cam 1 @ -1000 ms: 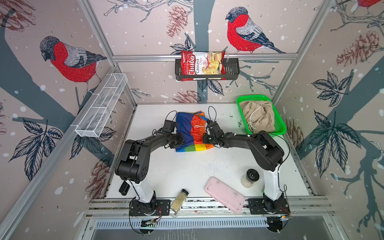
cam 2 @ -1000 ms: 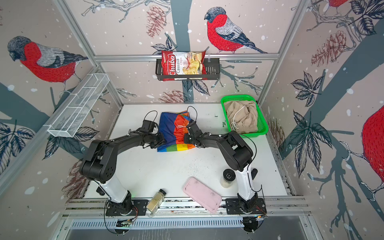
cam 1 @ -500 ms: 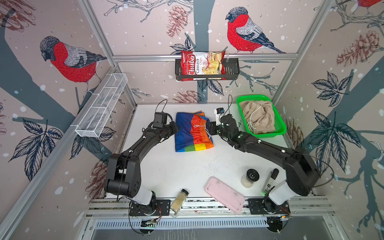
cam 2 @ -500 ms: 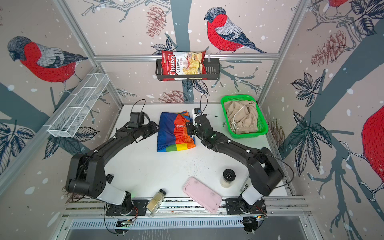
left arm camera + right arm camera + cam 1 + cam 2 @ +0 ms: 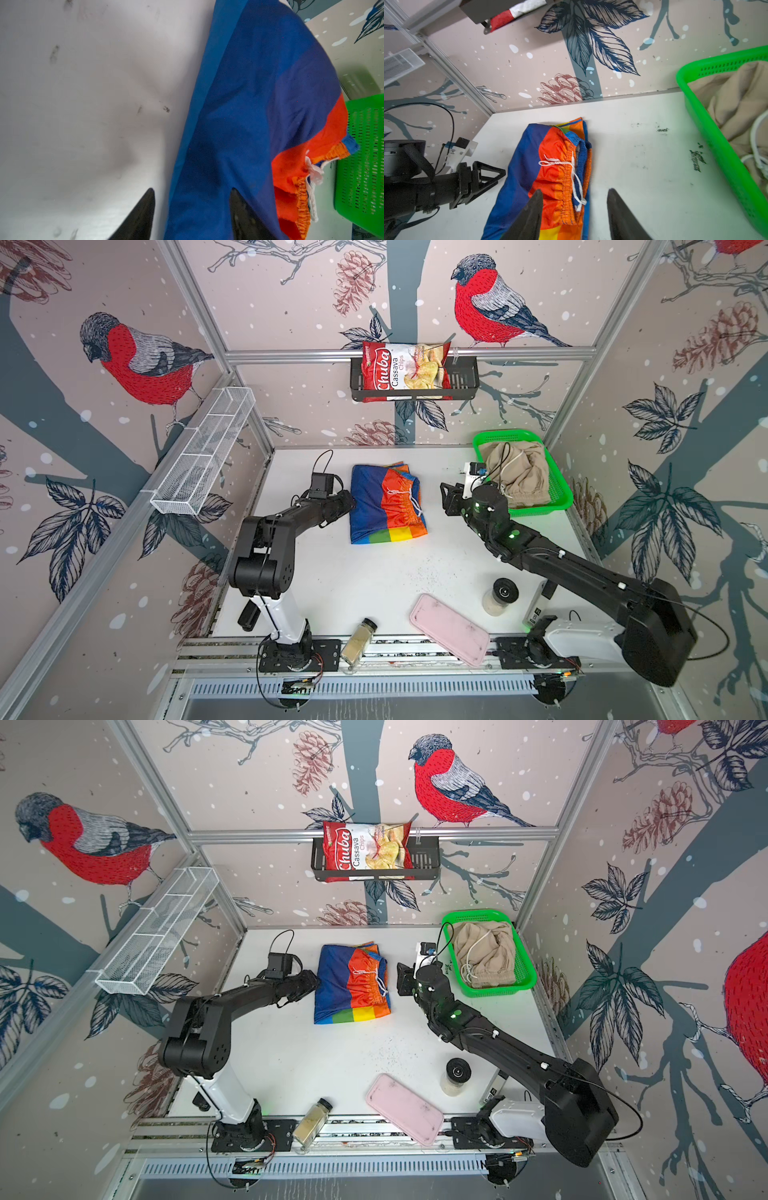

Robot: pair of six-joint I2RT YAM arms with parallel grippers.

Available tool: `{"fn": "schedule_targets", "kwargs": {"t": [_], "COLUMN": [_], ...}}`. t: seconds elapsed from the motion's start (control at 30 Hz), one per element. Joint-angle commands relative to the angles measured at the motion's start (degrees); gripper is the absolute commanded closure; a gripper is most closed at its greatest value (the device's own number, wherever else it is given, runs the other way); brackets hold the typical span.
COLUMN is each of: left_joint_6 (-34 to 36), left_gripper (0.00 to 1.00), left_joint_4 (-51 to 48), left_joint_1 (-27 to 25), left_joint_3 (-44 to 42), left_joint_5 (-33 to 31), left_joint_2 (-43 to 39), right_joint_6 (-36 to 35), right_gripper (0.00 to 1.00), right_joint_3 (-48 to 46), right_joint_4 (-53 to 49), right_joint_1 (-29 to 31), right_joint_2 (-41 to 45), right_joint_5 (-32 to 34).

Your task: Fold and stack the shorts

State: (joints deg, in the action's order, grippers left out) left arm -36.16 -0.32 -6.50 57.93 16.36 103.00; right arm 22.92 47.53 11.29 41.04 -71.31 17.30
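Folded rainbow shorts [image 5: 386,502] lie between my left end effector [image 5: 192,191] and right end effector [image 5: 575,190], both spread, empty.

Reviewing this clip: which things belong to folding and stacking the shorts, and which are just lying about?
Job: rainbow shorts; beige shorts, in the green basket.
Lying about: chips bag; wire shelf; spice bottle; black-lidded jar; pink tray.

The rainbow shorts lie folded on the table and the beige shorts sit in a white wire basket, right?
Not quite: the beige shorts sit in the green basket, as both top views show. The rainbow shorts do lie folded on the table.
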Motion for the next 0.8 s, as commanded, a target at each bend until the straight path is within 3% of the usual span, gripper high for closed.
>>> {"fn": "schedule_targets", "kwargs": {"t": [0.0, 0.07, 0.17, 0.2, 0.27, 0.33, 0.47, 0.67, 0.77], "left_joint_6": [-0.8, -0.8, -0.9, -1.1, -1.2, -1.2, -0.5, -0.2, 2.4], "left_gripper": [0.35, 0.35, 0.44, 0.50, 0.78, 0.98, 1.00, 1.00, 1.00], "left_joint_4": [4.3, 4.2, 4.8, 5.3, 5.7, 4.8, -0.3, -8.2, -15.8], "left_joint_1": [0.1, 0.1, 0.1, 0.1, 0.1, 0.2, 2.0, 10.4, 14.5], "left_joint_3": [0.9, 1.1, 1.5, 1.7, 2.6, 4.6, 10.2, 19.3, 27.9], "left_joint_5": [1.5, 1.1, 1.1, 1.4, 1.8, 1.7, -0.9, -5.4, -5.7], "left_joint_2": [2.6, 4.4, 7.1, 8.0, 9.6, 11.2, 12.7, 12.9, 16.1], "right_joint_6": [1.4, 2.0, 2.5, 2.5, 2.5, 2.6, 3.1, 3.3, 3.0], "right_gripper": [0.48, 0.48, 0.48, 0.48, 0.48, 0.48, 0.48, 0.48, 0.49], "right_joint_3": [-0.5, -0.6, -0.9, -0.9, -0.9, -1.1, -1.6, -2.4, -2.4], "right_joint_4": [0.8, 0.8, 1.1, 1.0, 0.7, 0.3, 0.0, 1.5, 1.7], "right_joint_1": [-0.7, -1.2, -1.6, -1.6, -1.7, -2.0, -2.9, -4.2, -4.7], "right_joint_2": [0.9, 0.7, 0.5, 0.3, 0.1, -0.2, -0.2, -3.1, -3.8], "right_joint_5": [1.2, 0.7, -0.1, -0.2, -0.1, 0.0, -0.6, -2.4, -2.8]}}
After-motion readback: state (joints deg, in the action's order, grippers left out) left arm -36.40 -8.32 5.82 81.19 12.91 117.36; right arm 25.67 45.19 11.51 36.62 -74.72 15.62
